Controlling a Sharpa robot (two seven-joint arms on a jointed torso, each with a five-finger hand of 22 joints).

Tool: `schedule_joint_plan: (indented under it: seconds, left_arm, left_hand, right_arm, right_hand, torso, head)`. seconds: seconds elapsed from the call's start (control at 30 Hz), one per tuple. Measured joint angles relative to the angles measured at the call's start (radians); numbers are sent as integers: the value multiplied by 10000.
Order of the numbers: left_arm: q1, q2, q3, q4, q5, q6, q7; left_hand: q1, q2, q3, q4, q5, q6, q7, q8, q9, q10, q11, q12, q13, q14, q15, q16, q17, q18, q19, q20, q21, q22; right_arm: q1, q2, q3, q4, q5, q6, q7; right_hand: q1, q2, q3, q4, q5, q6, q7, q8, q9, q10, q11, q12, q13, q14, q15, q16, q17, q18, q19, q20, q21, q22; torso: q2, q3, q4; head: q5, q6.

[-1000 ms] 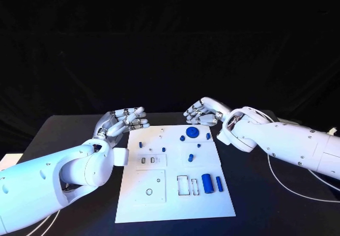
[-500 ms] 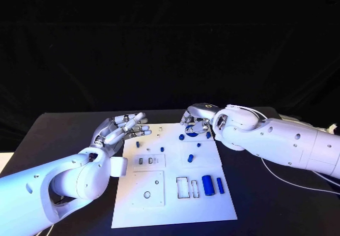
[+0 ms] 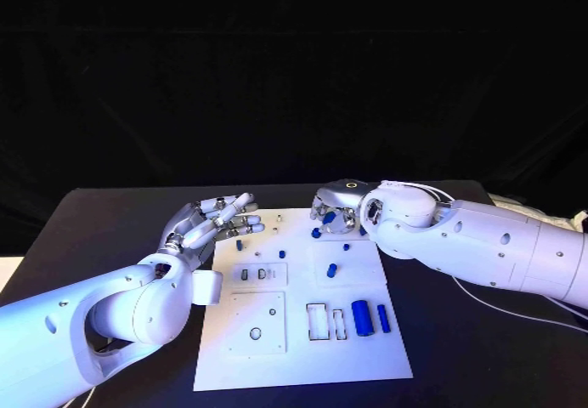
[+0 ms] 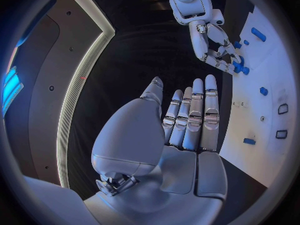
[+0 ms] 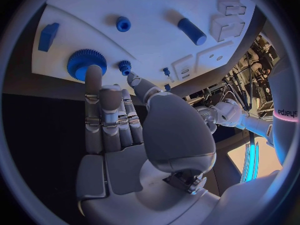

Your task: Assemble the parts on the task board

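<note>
**Right hand at the large gear, far end of the board**

Right hand (image 3: 333,212) down at the far end of the task board (image 3: 300,357), fingers bent, one fingertip (image 5: 94,74) touching the rim of the large blue gear (image 5: 83,61); nothing grasped. Small blue gear (image 5: 125,65) just beside the large one, near another fingertip. Left hand (image 3: 215,221) off the board's left edge, held above the black table (image 3: 98,229), released, fingers straight and close together, empty. Blue cylinder (image 3: 362,316) and narrow blue bar (image 3: 383,318) side by side near the board's right edge. Short blue peg (image 3: 330,271) around mid-board.
</note>
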Motion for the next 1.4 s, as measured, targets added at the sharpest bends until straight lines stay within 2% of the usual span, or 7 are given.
schedule_joint_plan:
  seconds: [0.07,0.53,0.7,0.93,1.4]
  left_arm:
    - [1,-5,0,9,4,1,-2]
    - [2,-62,1,62,19,5,-20]
    - [2,-90,1,86,21,5,-29]
    - [4,-114,1,105,22,5,-41]
    - [7,-135,3,109,23,5,-58]
  left_hand:
    - [0,0,0,0,0,0,0,0,0,0,0,0,0,0,0,0,0,0,0,0,0,0]
    - [0,0,-41,-41,0,0,0,-42,1,-1,1,0,-1,-1,1,-43,17,-1,34,34,0,-9]
    - [0,0,-41,-41,0,-1,0,-42,1,-2,2,0,-1,-1,1,-42,16,-1,34,34,0,-9]
    - [0,0,-41,-41,0,0,0,-40,2,-2,2,0,-2,-1,1,-43,36,-1,34,34,-41,-18]
    - [0,-1,-50,-50,0,-1,0,-39,-6,-2,2,-1,-2,-1,1,-42,34,-2,34,34,-40,-17]
  right_arm:
    - [0,49,-8,-45,-64,98,-22]
    - [-25,273,-52,-301,-289,513,-63]
    - [-33,302,-59,-376,-322,612,-62]
    - [-40,374,-72,-461,-352,746,-26]
    - [-60,476,-81,-587,-389,789,104]
  right_hand:
    - [-1,-78,29,29,0,0,0,0,0,6,-2,0,0,0,0,170,195,0,-42,-31,73,48]
    - [39,-118,218,217,0,32,-30,0,0,146,-1,1,-1,-1,0,877,999,-1,-142,0,413,261]
    - [39,-118,332,331,-53,154,-6,1,18,212,-42,1,-2,-1,0,1247,1411,0,-178,-35,551,357]
    - [120,-38,557,466,-174,408,-81,1,47,425,-151,1,-3,-1,0,1594,1780,0,-249,-36,799,491]
    - [120,-38,655,564,-217,477,-79,0,53,504,-144,1,-3,-1,1,1884,2128,1,-249,-36,999,673]
  torso:
    - [8,1,2]
    - [41,-1,30]
    - [51,-11,30]
    - [58,-12,29]
    - [75,-21,35]
  head:
    - [0,0]
    - [72,-37]
    - [78,-56]
    - [77,-83]
    - [77,-109]
